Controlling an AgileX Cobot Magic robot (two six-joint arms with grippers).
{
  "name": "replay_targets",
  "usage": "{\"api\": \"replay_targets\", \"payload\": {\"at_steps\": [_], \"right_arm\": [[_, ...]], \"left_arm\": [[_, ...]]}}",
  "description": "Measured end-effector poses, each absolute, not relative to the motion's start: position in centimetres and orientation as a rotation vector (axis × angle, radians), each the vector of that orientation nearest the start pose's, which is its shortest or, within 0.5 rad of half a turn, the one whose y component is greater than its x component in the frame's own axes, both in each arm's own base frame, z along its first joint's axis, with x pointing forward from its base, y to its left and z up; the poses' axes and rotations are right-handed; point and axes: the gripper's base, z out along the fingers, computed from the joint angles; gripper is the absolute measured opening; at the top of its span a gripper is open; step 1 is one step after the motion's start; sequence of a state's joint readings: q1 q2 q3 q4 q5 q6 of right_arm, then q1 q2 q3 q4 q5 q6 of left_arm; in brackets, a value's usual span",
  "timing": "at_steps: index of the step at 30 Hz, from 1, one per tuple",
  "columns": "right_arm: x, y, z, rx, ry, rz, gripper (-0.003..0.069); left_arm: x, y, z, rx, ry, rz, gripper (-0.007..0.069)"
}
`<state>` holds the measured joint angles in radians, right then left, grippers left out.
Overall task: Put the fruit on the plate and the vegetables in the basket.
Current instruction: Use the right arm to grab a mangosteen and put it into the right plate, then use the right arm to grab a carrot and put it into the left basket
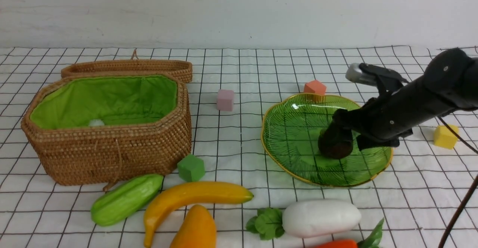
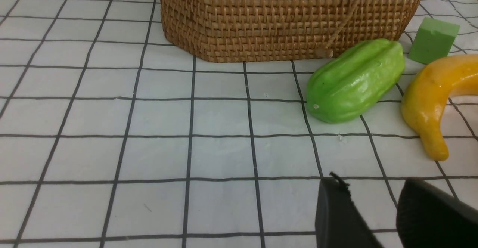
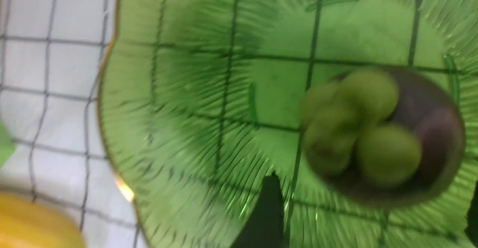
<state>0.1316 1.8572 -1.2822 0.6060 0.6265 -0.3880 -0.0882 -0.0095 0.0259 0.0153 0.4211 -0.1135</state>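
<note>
Status of the right gripper [image 3: 371,199]: its jaws stand wide, one finger on either side of the mangosteen [image 1: 335,143]. In the right wrist view you can see a gap between the nearer finger [image 3: 267,210] and the fruit, so treat the fruit as not clamped. The mangosteen rests on the plate [image 1: 295,136], in its right half, with the green cap facing the wrist camera. That view is blurred.

Left gripper [image 2: 371,184]: you see only its two fingertips, in the left wrist view. They stand a narrow way apart with nothing between them, above the checked cloth [image 2: 149,147], near the gourd [image 1: 125,199] but apart from it.

Locate the other items as follows:
- Basket [image 1: 112,154]: at the left, open, with the lid [image 1: 127,68] lying behind it. A small white object [image 1: 96,122] shows on the green lining; you cannot tell what it is.
- Gourd: on the cloth just in front of the basket.
- Banana [image 1: 194,195]: just right of the gourd, with the mango [image 1: 196,227] just in front of it.
- Radish [image 1: 321,218]: in front of the plate, leaves pointing left. The carrot [image 1: 336,244] lies just in front, mostly cut off by the frame edge.
- Green cube [image 1: 191,167]: between basket and banana.
- Pink cube [image 1: 225,99]: between basket and plate, further back.
- Orange cube [image 1: 314,87]: just behind the plate.
- Yellow cube [image 1: 445,136]: right of the plate
</note>
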Motion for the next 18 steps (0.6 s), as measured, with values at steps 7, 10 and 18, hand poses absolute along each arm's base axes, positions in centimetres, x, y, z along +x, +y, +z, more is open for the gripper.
{"api": "replay_targets", "payload": {"at_steps": [7, 10, 18], "right_arm": [[32.8, 9.4, 28.2, -0.605, 2.544, 0.505, 0.0619], [28.4, 12.4, 26.5, -1.066, 2.544, 0.521, 0.0592], [23.3, 16.8, 21.8, -1.838, 2.311, 0.378, 0.0556]], "left_arm": [[5.1, -0.4, 16.7, -0.015, 1.923, -0.12, 0.0239], [5.1, -0.4, 16.7, -0.015, 1.923, -0.12, 0.0239], [5.1, -0.4, 16.7, -0.015, 1.923, -0.12, 0.0239]]}}
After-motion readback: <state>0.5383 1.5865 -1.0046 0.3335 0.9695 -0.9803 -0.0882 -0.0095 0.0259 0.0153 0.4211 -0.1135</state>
